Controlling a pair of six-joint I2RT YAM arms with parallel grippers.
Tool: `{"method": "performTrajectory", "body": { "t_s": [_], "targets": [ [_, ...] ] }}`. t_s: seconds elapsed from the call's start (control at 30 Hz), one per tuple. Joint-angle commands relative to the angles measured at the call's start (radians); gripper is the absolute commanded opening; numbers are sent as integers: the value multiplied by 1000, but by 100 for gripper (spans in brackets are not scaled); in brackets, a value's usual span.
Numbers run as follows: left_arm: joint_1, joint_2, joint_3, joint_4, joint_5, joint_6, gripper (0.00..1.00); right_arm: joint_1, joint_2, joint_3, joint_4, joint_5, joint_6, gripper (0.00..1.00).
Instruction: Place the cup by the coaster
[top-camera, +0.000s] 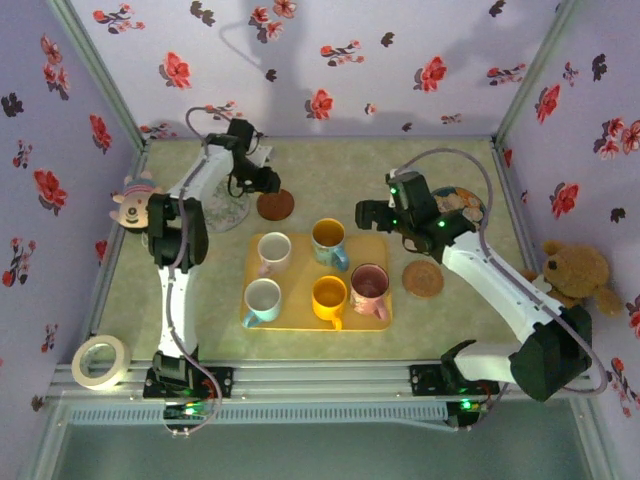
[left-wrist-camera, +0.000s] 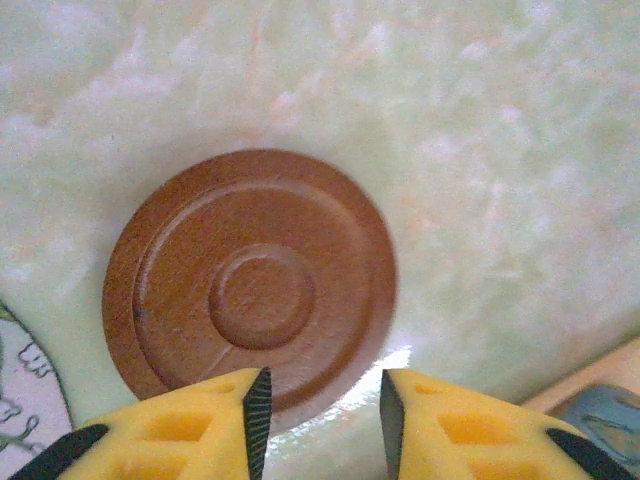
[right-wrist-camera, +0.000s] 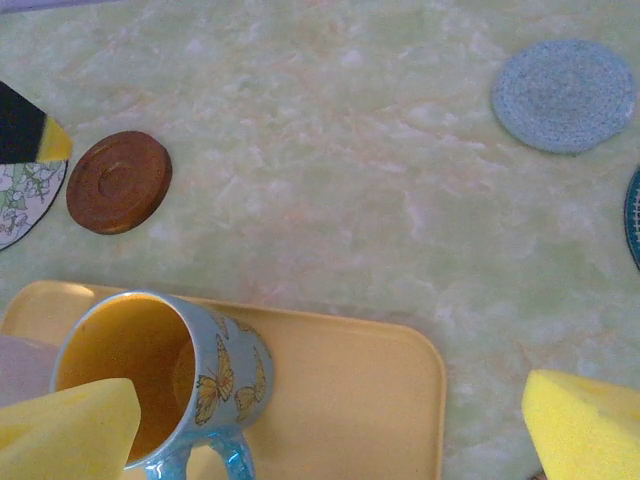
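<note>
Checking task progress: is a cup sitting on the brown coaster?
No: the brown coaster is bare, with nothing standing on it, and the left hand near its edge is empty.

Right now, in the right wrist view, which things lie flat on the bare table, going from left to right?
flowered plate → brown coaster → grey woven coaster

Five cups (top-camera: 273, 252) (top-camera: 328, 240) (top-camera: 369, 287) (top-camera: 329, 296) (top-camera: 262, 300), three coasters (top-camera: 275, 205) (top-camera: 422, 278) (right-wrist-camera: 564, 95), one tray (top-camera: 301, 272)
</note>
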Motion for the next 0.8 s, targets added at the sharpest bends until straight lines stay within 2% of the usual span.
{"method": "performTrajectory", "body": {
  "t_s": [0.0, 0.17, 0.33, 0.47, 0.53, 0.67, 0.77],
  "targets": [
    [-14, -113, 29, 18, 43, 5, 41, -20, 16, 80, -124, 18, 5, 99],
    [-42, -243, -25, 68, 50, 32, 51, -45, 26, 168, -246, 2, -3, 99],
    [-68, -402, -144, 164, 49, 35, 77, -66, 26, 242, -362, -12, -15, 99],
    [-88, -510, -218, 207, 72, 34, 90, -81, 16, 267, -436, -5, -12, 99],
    [-104, -548, -247, 197, 91, 90, 98, -87, 9, 267, -463, 3, -6, 98],
    [-134, -630, -328, 184, 95, 131, 100, -105, -17, 251, -515, 7, 9, 94],
    [-153, -719, -450, 251, 94, 135, 100, -126, -47, 214, -547, 15, 29, 92]
  ]
}}
